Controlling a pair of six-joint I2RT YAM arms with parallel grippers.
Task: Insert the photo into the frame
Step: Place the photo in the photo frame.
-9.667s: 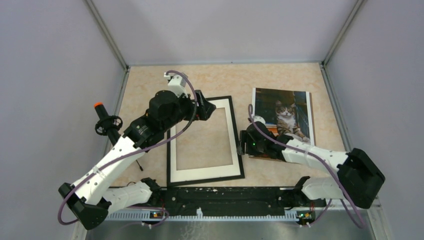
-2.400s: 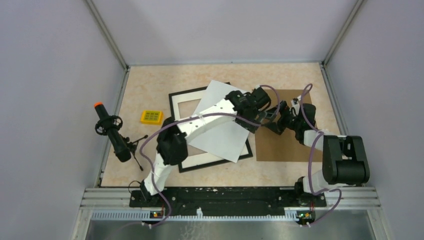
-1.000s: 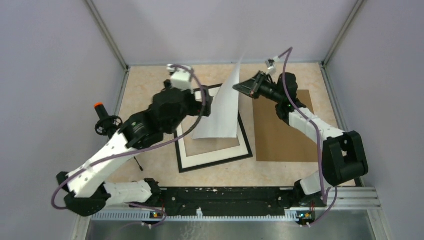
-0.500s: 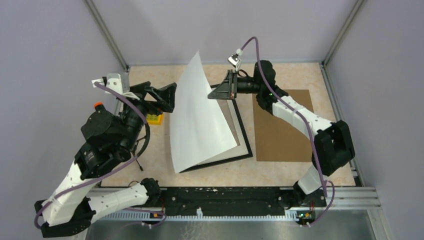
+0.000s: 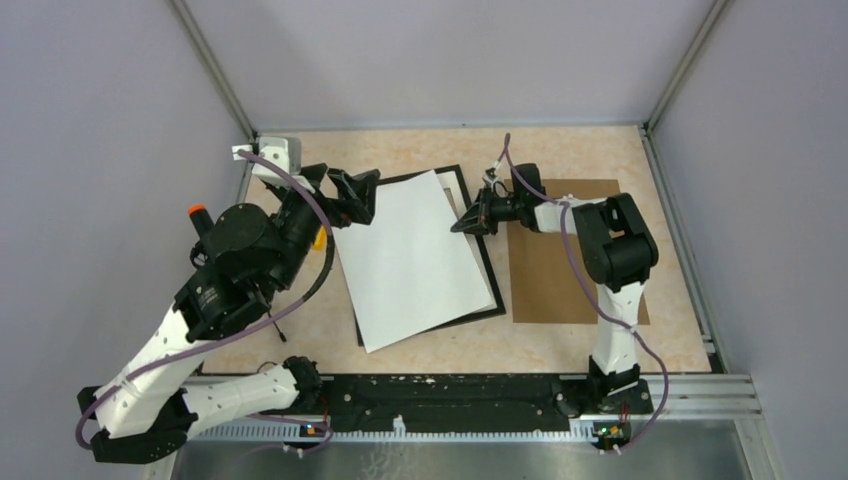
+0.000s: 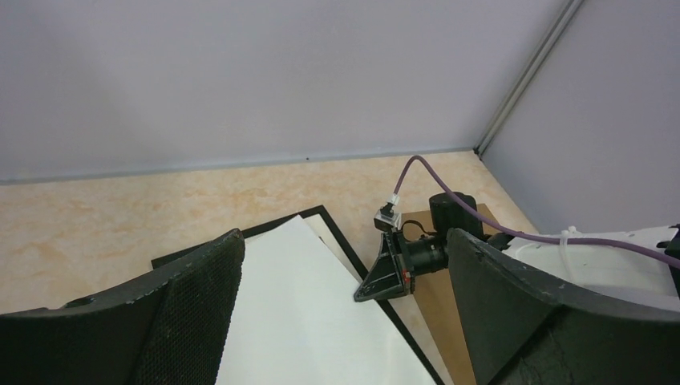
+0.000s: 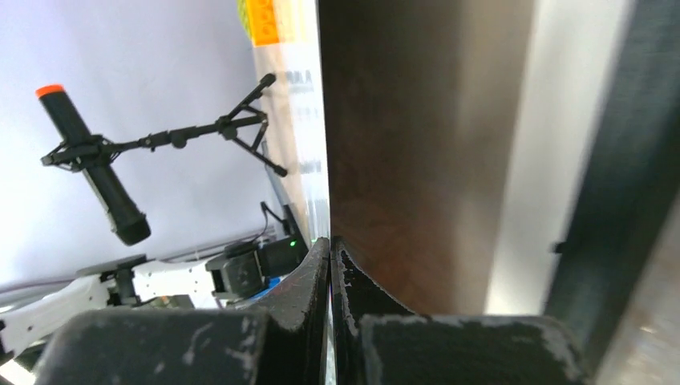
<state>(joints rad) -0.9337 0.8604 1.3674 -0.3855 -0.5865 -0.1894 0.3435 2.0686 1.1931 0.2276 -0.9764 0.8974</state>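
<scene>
The large white-backed rectangular print, the photo (image 5: 415, 260), lies face down on the thin black rectangular frame (image 5: 491, 280). Its long axis runs from far to near across the beige worktop (image 5: 420, 150), skewed so the near end swings right. The right arm reaches low over a plain brown cardboard sheet (image 5: 565, 290), and the right gripper (image 5: 459, 227) has its fingers (image 7: 309, 277) pinched shut on the photo's right edge. The left arm arches up, and the left gripper (image 5: 348, 190) has its fingers (image 6: 192, 297) spread wide high above the worktop, clear of the photo.

Photo (image 5: 410, 260) on frame (image 5: 492, 275); cardboard sheet (image 5: 560, 280) just right
</scene>
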